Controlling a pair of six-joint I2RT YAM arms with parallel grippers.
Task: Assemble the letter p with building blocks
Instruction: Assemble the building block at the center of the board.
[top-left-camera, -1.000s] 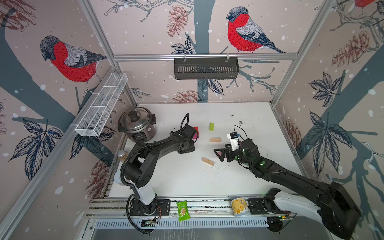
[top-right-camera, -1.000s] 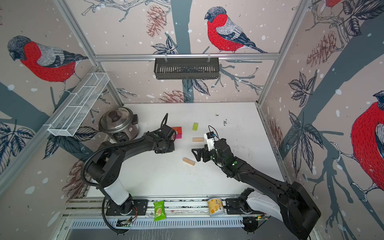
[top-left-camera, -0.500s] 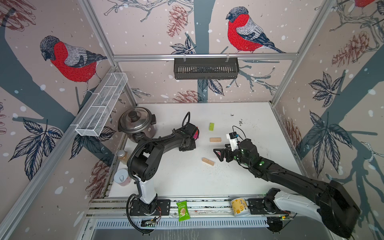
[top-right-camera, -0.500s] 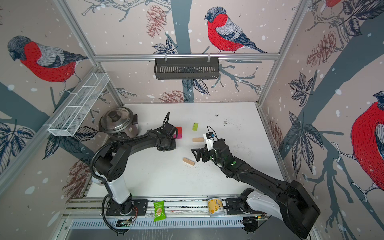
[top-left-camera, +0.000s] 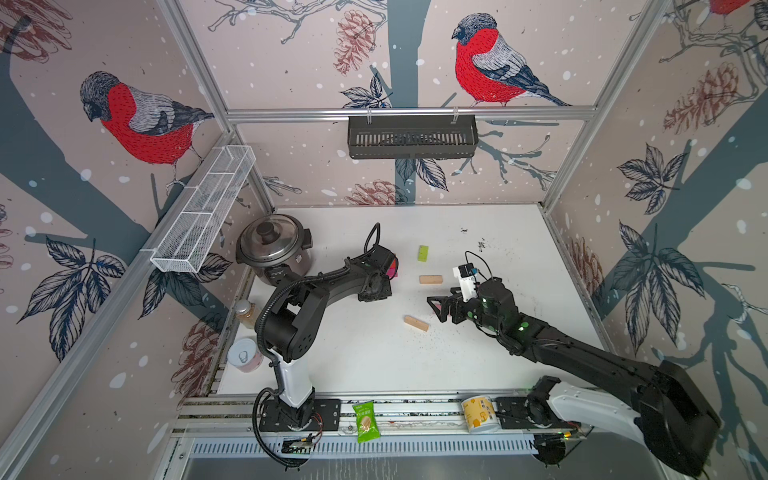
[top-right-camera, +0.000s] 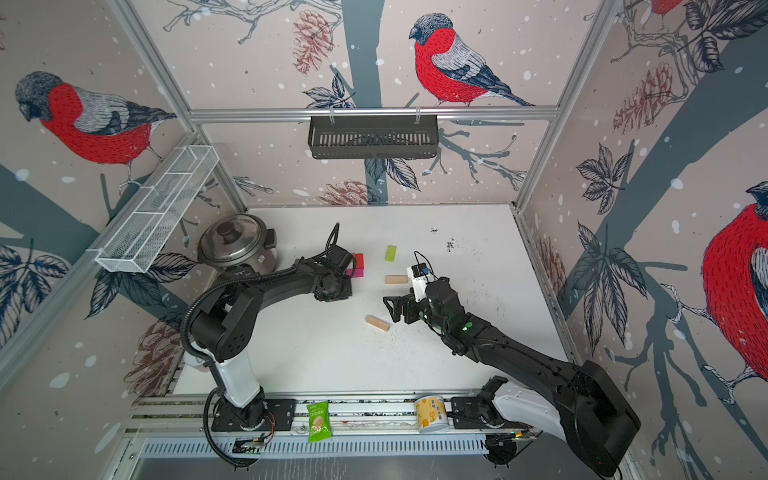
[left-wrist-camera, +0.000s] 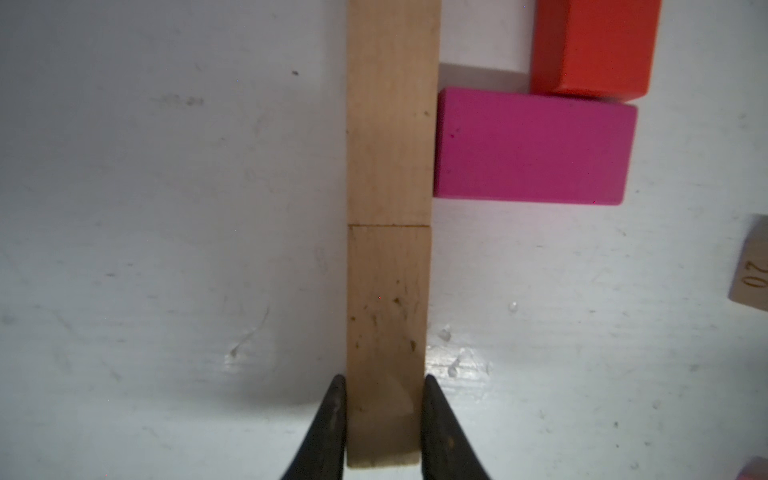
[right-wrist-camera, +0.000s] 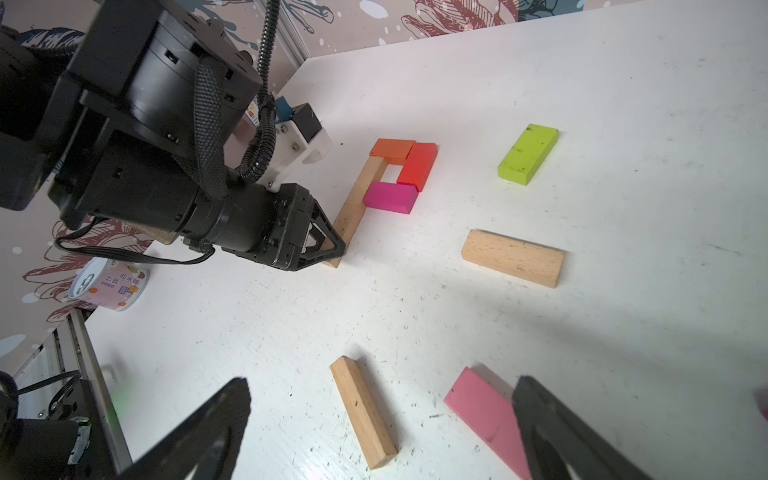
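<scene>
My left gripper (left-wrist-camera: 383, 388) pinches the near end of the lower tan block (left-wrist-camera: 388, 316), one finger pressed to each long side. Straight ahead of the fingertips this block butts end to end against the upper tan block (left-wrist-camera: 392, 112), and together they make the stem. The magenta block (left-wrist-camera: 534, 145) touches the side of that far piece, with the red block (left-wrist-camera: 594, 45) beyond it and the orange block (right-wrist-camera: 392, 150) closing the loop. The letter p (right-wrist-camera: 365, 183) looks all but built, so I judge I am seating its last stem piece.

Next I should spread the fingers gently and draw straight back, since any sideways drag would break the joint.

My right gripper (right-wrist-camera: 382, 386) hangs spread wide and empty over a loose tan block (right-wrist-camera: 363, 411), with the pink block (right-wrist-camera: 478, 405) under one finger.
</scene>
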